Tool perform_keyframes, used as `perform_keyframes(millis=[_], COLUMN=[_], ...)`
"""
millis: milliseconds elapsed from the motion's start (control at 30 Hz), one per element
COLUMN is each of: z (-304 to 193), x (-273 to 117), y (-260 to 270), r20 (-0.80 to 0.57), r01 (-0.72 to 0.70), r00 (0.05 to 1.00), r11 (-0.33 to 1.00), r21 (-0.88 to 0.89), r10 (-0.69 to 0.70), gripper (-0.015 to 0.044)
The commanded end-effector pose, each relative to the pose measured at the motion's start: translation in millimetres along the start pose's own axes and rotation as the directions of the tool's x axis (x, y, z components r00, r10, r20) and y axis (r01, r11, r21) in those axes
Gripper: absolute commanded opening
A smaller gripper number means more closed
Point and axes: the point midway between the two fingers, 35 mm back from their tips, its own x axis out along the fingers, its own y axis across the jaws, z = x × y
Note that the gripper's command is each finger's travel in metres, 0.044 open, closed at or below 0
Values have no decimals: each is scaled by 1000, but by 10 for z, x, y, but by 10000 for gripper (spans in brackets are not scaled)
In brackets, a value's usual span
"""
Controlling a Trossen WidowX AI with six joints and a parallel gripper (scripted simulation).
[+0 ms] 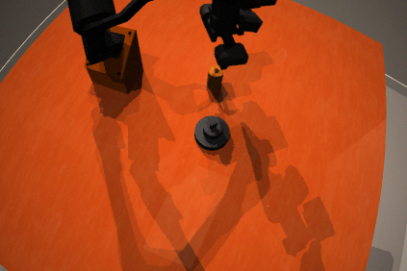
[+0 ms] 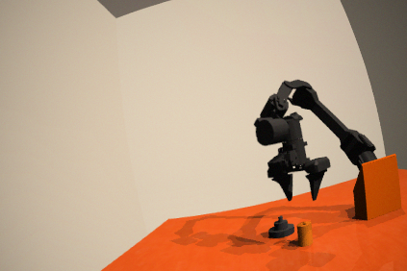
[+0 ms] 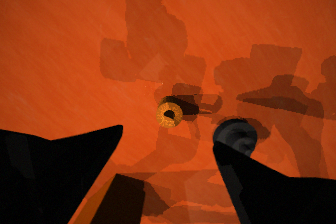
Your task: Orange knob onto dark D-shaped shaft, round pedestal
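The orange knob (image 1: 216,81) (image 2: 304,234) (image 3: 176,120) stands upright on the table, its hole facing up; the hole looks dark with a flat side in the wrist view. The dark round pedestal (image 1: 201,139) (image 2: 275,234) (image 3: 234,126) stands close beside it, and its shaft (image 1: 213,127) (image 2: 280,219) is bare. My gripper (image 2: 302,199) (image 3: 169,137) is open and empty, pointing down well above the knob. In the wrist view the knob shows between and beyond the fingertips, while the right finger covers part of the pedestal. In the top view the gripper is partly cut off at the top edge.
The arm's orange base block (image 1: 136,67) (image 2: 382,187) stands on the orange table (image 1: 59,192) (image 2: 179,250), on the far side of the knob from the pedestal in the exterior view. Arm shadows fall across the table around the knob and pedestal.
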Motion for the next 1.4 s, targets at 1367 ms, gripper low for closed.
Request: perform_keyframes(millis=[1367], z=[22], x=[788], y=[-12], r20=[0], r01=[6], r00=[1000], r11=[879], r21=[477], r10=[-7], gripper=[440])
